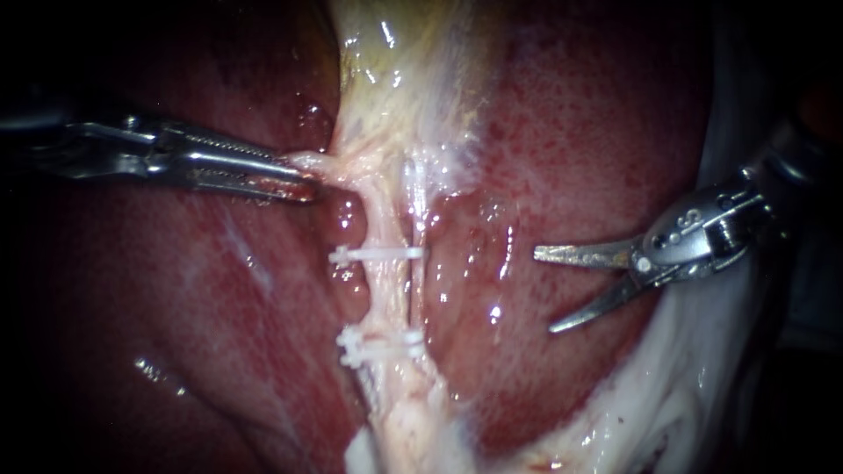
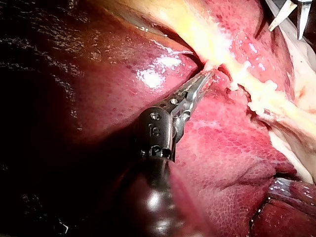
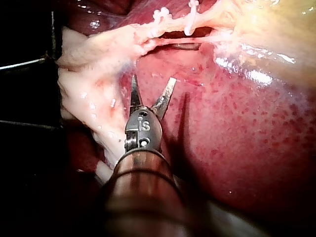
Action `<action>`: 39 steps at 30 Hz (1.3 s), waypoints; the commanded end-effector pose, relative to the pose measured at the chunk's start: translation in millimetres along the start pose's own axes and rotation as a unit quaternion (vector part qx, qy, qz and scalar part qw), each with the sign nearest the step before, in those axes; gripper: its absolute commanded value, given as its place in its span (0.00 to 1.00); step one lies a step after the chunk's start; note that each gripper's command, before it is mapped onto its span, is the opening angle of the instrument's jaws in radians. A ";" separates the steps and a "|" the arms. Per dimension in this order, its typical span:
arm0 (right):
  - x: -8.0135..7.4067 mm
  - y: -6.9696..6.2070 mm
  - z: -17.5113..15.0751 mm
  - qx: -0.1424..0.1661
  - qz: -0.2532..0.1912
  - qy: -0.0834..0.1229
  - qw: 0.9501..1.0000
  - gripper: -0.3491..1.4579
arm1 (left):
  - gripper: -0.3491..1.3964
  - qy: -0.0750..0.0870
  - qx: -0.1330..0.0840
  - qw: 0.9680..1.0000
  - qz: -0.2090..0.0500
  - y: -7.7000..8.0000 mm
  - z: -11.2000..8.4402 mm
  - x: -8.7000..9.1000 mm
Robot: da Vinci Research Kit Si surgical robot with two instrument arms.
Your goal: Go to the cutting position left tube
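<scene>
Two pale tubes run down from the yellowish gallbladder [image 1: 399, 79] between the liver lobes; the left tube [image 1: 379, 294] is the thicker one. One white clip [image 1: 373, 255] crosses it higher up, and two more clips [image 1: 378, 347] sit close together lower down. My left instrument [image 1: 303, 175] comes in from the left, its jaws shut on a pale strand of tissue [image 1: 329, 167] beside the top of the tubes. My right instrument [image 1: 544, 291] ends in two blades that stand open over the liver, well to the right of the tubes and touching nothing. The right wrist view shows the open blades [image 3: 153, 85] short of the clipped tubes [image 3: 182, 40].
Dark red liver [image 1: 580, 132] lies on both sides of the tubes. White fatty tissue [image 1: 667, 386] runs under the right instrument and along the lower right. In the left wrist view the right instrument's blades [image 2: 290, 14] show far beyond the clips [image 2: 254, 91].
</scene>
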 end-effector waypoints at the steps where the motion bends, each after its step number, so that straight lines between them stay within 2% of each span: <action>1: -0.1 0.0 -0.1 0.001 -0.001 0.000 1.000 0.99 | 0.00 -0.001 -0.003 1.000 -0.001 0.0 -0.7 0.4; 4: -0.1 0.0 -0.1 0.001 -0.001 0.000 1.000 0.99 | 0.00 0.001 0.004 1.000 -0.004 0.1 -3.1 1.8; 8: -0.1 0.0 0.0 0.001 -0.001 0.000 1.000 0.99 | 0.00 0.018 0.012 1.000 -0.014 0.4 -6.9 3.4; 11: 0.0 0.0 0.1 0.003 0.000 0.000 1.000 0.99 | 0.00 0.024 0.017 1.000 -0.009 0.7 -8.5 4.1; 15: 0.6 0.1 0.9 0.026 0.001 0.003 1.000 0.99 | 0.00 0.026 0.019 0.999 -0.010 1.1 -8.2 4.1; 16: 0.9 0.0 1.4 0.046 0.000 0.003 0.999 0.99 | 0.00 0.027 0.020 0.999 -0.010 1.2 -8.0 4.0; 22: 2.7 -0.6 5.1 0.081 0.042 0.013 0.996 0.99 | 0.00 0.027 0.022 0.999 -0.010 1.3 -7.6 3.9; 26: 4.0 -0.9 7.6 0.104 0.077 0.028 0.991 0.99 | 0.00 0.027 0.022 0.999 -0.010 1.4 -7.6 3.9; 33: 5.8 -0.2 10.3 0.135 0.118 0.045 0.983 0.99 | 0.00 0.026 0.021 0.999 -0.009 1.4 -7.3 3.7; 39: 5.8 0.5 12.5 0.158 0.148 0.044 0.975 0.99 | 0.00 0.026 0.020 0.999 -0.009 1.5 -7.1 3.6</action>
